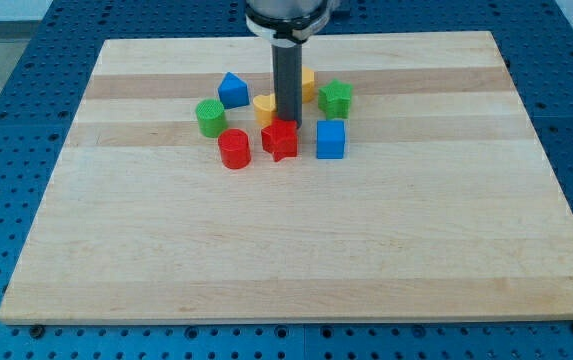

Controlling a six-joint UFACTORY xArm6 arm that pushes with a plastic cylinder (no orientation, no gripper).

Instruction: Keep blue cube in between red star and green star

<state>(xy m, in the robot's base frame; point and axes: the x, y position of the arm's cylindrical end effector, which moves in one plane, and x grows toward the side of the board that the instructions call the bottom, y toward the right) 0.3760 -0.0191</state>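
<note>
From my remote seat, the near half of the wooden surface point(296, 250) carries nothing; everything sits clustered toward the view's top. Nearest to me is the red cylinder point(234, 149), and just to its right the red star point(280, 139), the two close but apart. Right of the star, with a clear gap, stands the blue cube point(331, 139), on the same row. So the cube lies to the right of the red star and just below the green star point(335, 97), which sits a little farther back and nearly straight above it in the view.

My tip point(288, 120) comes down right behind the red star; I cannot tell whether it touches the star, since the rod's end meets the star's upper edge in the picture. There is no hand on this rig, only the rod, so no spread or pinch to report.

The rod hides part of two yellow pieces: a yellow block point(264, 107) showing at its left, and another yellow block point(308, 84) peeking out at its right; neither shape can be made out. Farther left sit a green cylinder point(210, 117) and a blue block point(233, 90) with a peaked top. The arm's housing is cut off by the view's top edge.
</note>
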